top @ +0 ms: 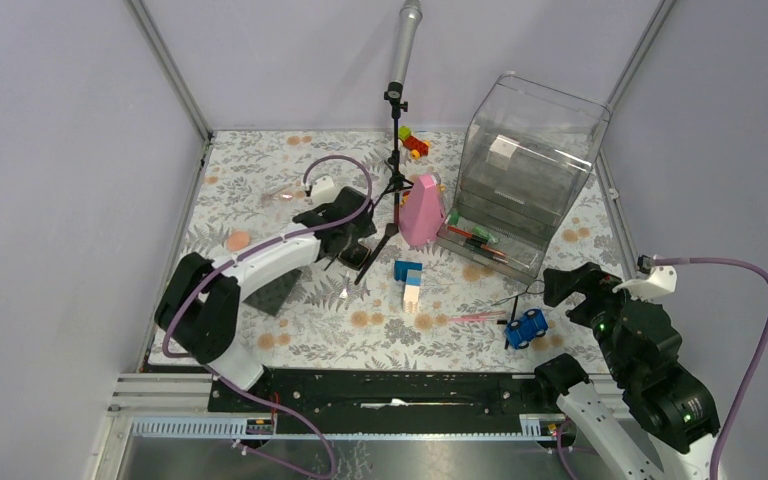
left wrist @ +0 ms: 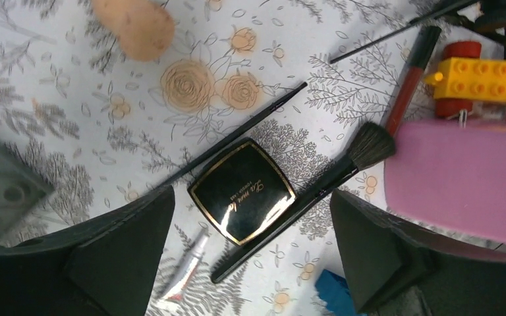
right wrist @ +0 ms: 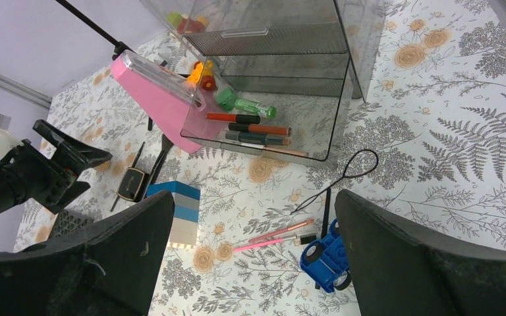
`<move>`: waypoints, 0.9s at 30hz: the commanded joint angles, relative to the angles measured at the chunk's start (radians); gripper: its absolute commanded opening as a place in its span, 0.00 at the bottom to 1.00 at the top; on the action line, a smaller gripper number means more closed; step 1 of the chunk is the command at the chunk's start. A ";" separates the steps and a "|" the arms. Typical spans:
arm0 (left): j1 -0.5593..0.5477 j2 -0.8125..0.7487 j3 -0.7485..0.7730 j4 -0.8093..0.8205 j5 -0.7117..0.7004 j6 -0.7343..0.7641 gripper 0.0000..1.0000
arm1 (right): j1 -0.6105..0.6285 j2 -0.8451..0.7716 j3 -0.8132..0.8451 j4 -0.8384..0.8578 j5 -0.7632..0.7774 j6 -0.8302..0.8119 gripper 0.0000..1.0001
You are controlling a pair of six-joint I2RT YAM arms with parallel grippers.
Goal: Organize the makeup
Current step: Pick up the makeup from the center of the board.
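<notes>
- Your left end effector (left wrist: 252, 201) is spread wide and holds nothing. It hangs over the black compact (left wrist: 242, 191), which lies flat on the flowered surface (left wrist: 72, 131) between the two fingers (touching neither, as far as the wrist view shows).
- A black-handled brush (left wrist: 316, 194) lies slantwise just beside the compact, with its bristles toward the pink cone (left wrist: 461, 178). A slim black stick (left wrist: 237, 135) runs along the compact's opposite side.
- A peach sponge (left wrist: 135, 23) sits well beyond the compact, and a small tube (left wrist: 184, 270) lies near the left finger. A red pencil (left wrist: 408, 82) lies just beside the yellow block (left wrist: 481, 79).
- Your right end effector (right wrist: 250, 197) is also wide open and empty. It hovers above the surface near the blue toy car (right wrist: 326, 260), and two pink pencils (right wrist: 273, 236) lie just beside the car.
- The clear drawer organizer (right wrist: 270, 39) stands at the far right. Its bottom tray (right wrist: 333, 131) is pulled out and holds a green tube (right wrist: 244, 105) and several pencils (red and dark ones, side by side).
</notes>
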 commanded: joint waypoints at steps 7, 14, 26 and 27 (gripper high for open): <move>0.005 0.190 0.352 -0.556 -0.033 -0.672 0.99 | -0.003 -0.001 -0.021 0.035 0.012 0.001 0.99; 0.018 0.286 0.423 -0.605 0.079 -0.725 0.99 | -0.002 -0.010 -0.012 0.025 0.014 0.004 0.99; 0.066 0.299 0.361 -0.523 0.150 -0.651 0.99 | -0.003 -0.024 -0.020 0.018 0.017 0.012 0.99; 0.066 0.309 0.365 -0.520 0.152 -0.645 0.99 | -0.003 -0.025 -0.018 0.019 0.018 0.012 0.99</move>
